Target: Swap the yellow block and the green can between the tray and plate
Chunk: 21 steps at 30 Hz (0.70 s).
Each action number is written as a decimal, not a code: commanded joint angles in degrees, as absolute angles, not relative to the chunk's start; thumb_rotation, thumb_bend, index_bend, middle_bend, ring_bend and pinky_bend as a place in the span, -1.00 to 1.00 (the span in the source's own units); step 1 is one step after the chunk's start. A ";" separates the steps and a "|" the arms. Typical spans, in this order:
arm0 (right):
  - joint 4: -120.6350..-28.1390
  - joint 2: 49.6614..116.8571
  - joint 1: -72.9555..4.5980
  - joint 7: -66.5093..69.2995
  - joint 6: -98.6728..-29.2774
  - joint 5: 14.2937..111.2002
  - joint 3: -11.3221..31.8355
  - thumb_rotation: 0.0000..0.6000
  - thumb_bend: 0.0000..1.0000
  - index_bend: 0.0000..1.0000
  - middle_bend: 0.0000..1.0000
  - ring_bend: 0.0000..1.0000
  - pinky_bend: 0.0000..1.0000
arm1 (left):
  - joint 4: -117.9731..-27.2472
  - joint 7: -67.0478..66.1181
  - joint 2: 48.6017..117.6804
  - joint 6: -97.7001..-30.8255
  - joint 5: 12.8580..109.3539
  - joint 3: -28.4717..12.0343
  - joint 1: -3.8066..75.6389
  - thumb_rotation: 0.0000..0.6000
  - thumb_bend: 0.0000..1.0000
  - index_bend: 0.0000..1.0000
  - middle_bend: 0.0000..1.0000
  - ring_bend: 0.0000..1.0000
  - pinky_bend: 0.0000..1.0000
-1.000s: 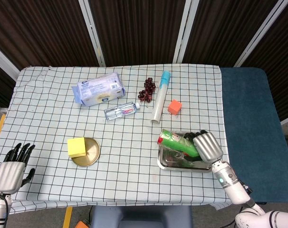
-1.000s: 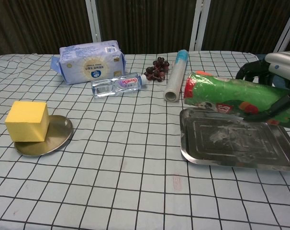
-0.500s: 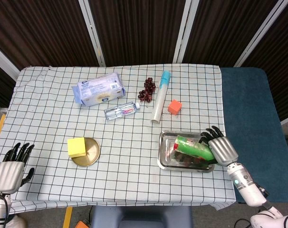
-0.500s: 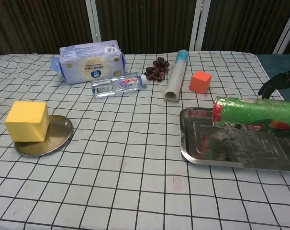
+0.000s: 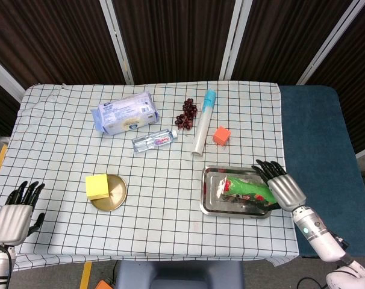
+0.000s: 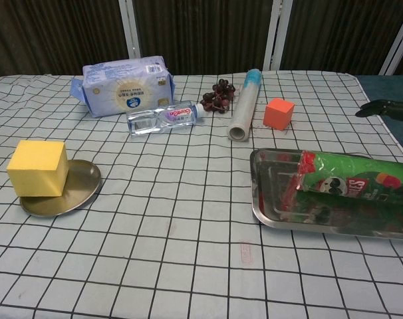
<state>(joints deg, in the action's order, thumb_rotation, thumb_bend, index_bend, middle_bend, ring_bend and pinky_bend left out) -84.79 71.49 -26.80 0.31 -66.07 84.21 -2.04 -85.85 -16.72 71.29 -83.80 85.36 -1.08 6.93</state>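
— Fingers of my right hand are spread apart at the right end of the tray; from the head view I cannot tell whether they touch the green can. Nothing is clasped in them.

— Where does the can lie, then?

— On its side inside the tray, lengthwise, its red end toward the tray's left half, its other end just beside my palm. From the chest view only my fingertips show, near the table's right edge, beyond the can.

— And the block?

— The yellow block sits on the left rim of the plate, overhanging it, toward the table's front left. My left hand hovers over the front left corner of the table, fingers apart, holding nothing.

— Anything else on the cloth?

— Toward the back edge: a blue wipes pack, a small water bottle, dark grapes, a roll of film, and an orange cube between the roll and the tray's far rim.
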 commanded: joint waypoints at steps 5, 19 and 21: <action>-86.24 69.18 -22.53 1.81 -75.47 87.27 -0.92 1.00 -0.90 -1.00 -1.00 -1.00 -1.00 | -85.93 -16.22 71.21 -84.62 86.19 -1.08 6.79 1.00 -0.22 -0.78 -0.79 -0.90 -0.58; -89.83 67.19 -9.20 -7.47 -90.70 78.84 2.40 1.00 -0.90 -1.00 -1.00 -1.00 -1.00 | -87.39 -14.07 69.74 -87.71 88.60 -0.87 5.66 1.00 -0.22 -0.78 -0.79 -0.90 -0.58; -90.65 66.50 -8.68 -7.54 -89.10 76.77 2.63 1.00 -0.90 -1.00 -1.00 -1.00 -1.00 | -87.59 -13.67 69.47 -87.97 88.66 -0.91 5.50 1.00 -0.23 -0.78 -0.79 -0.90 -0.58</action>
